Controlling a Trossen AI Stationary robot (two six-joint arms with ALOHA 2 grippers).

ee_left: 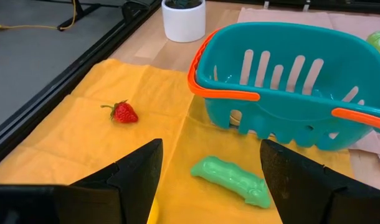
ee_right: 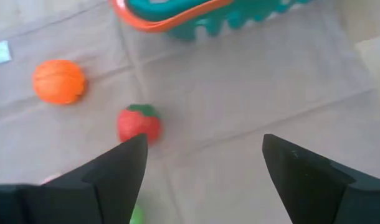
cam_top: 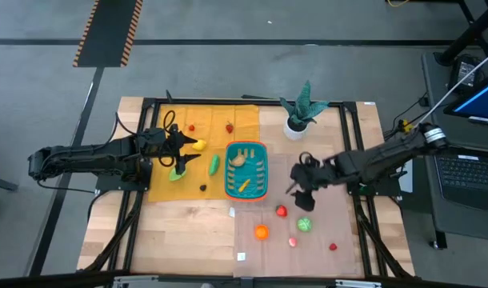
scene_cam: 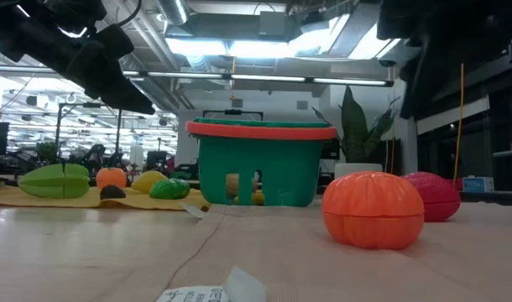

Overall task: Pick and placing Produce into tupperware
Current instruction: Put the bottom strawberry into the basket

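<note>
The teal basket (cam_top: pixel 257 152) sat near the table's middle, straddling the seam between a yellow cloth (cam_top: pixel 160 188) and a tan mat (cam_top: pixel 340 232), so each arm could reach it from its own side. It already held a tan piece (cam_top: pixel 239 160) and an orange one (cam_top: pixel 244 186), but most of the produce lay outside it.

The left gripper (cam_top: pixel 182 154) hovered over the yellow cloth beside the basket, jaws spread and holding nothing. The green pea pod (ee_left: pixel 230 180) lay just ahead of its fingers (ee_left: pixel 137 174), a strip of open cloth between it and the basket wall; that strip likely left room for a finger on that side. A strawberry (ee_left: pixel 121 112) lay farther from the basket, with open cloth around it.

The right gripper (cam_top: pixel 302 186) hung on the basket's other side over the tan mat, also released and empty. A red tomato (ee_right: pixel 139 123) sat nearest it, an orange (ee_right: pixel 59 81) beyond, both well apart from the basket and from each other, so approach looked free
</note>
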